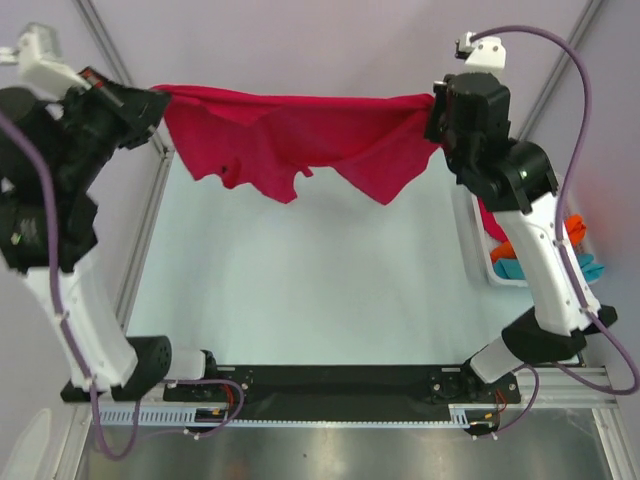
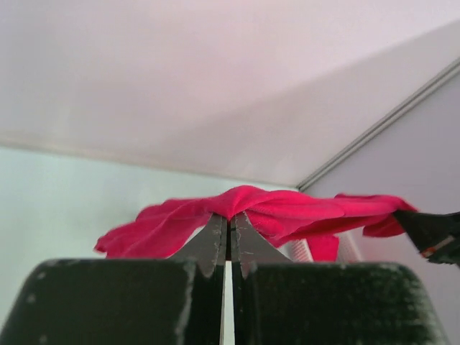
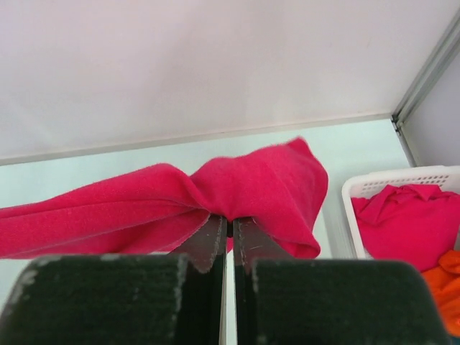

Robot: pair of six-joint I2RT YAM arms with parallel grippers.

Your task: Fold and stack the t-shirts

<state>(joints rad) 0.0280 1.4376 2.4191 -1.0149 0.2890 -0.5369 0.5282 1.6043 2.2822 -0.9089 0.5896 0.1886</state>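
Above a pale table [image 1: 300, 300], a crimson t-shirt [image 1: 270, 140] hangs stretched from ten to two o'clock, left gripper [image 1: 158, 99] and right gripper [image 1: 436, 108] pinching opposite edges. The cloth looks light and limp, likely best held at corners.

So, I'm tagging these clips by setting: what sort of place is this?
Probably a robotics lab cell, not a home: a pale table framed by aluminium rails, blank walls, and a red t-shirt stretched between the left gripper and right gripper, white basket alongside.

Largely hidden behind the right arm [image 1: 540, 250] at 3 o'clock: white basket [image 1: 478, 250]. Cropped by the right wrist view's edge at 4 o'clock: orange shirt [image 3: 445, 277].
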